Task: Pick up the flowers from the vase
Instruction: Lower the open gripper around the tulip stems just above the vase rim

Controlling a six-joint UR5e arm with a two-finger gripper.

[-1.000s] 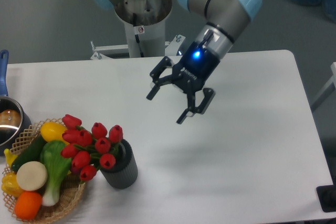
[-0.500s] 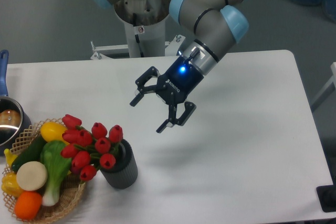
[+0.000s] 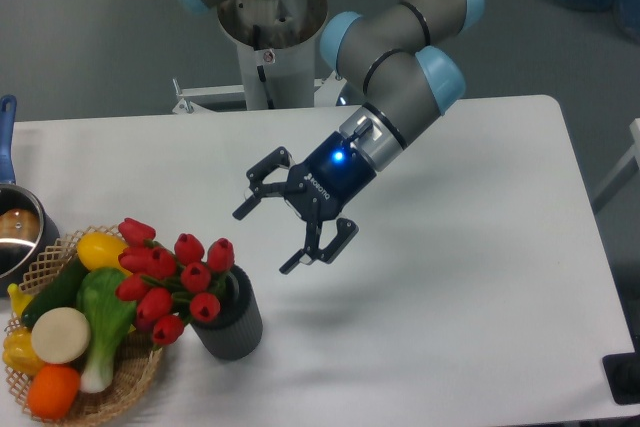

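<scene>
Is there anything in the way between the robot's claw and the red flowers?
No, nothing visible. The open gripper hangs up and to the right of the flowers in the vase, with only bare table between them. The basket sits on the flowers' far side.

Arm angled down-left — gripper (image 3: 263,241) in the air, jaws spread wide (nothing held).

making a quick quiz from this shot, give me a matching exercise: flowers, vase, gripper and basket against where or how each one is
Things:
1. flowers
2. vase
3. gripper
4. wicker basket

States:
A. open, above the table, right of the buds
B. holds produce at the table's left edge
C. dark grey, ribbed, upright
D. red buds leaning left over the basket

Pairs: 1-D, 2-C, 3-A, 4-B
</scene>
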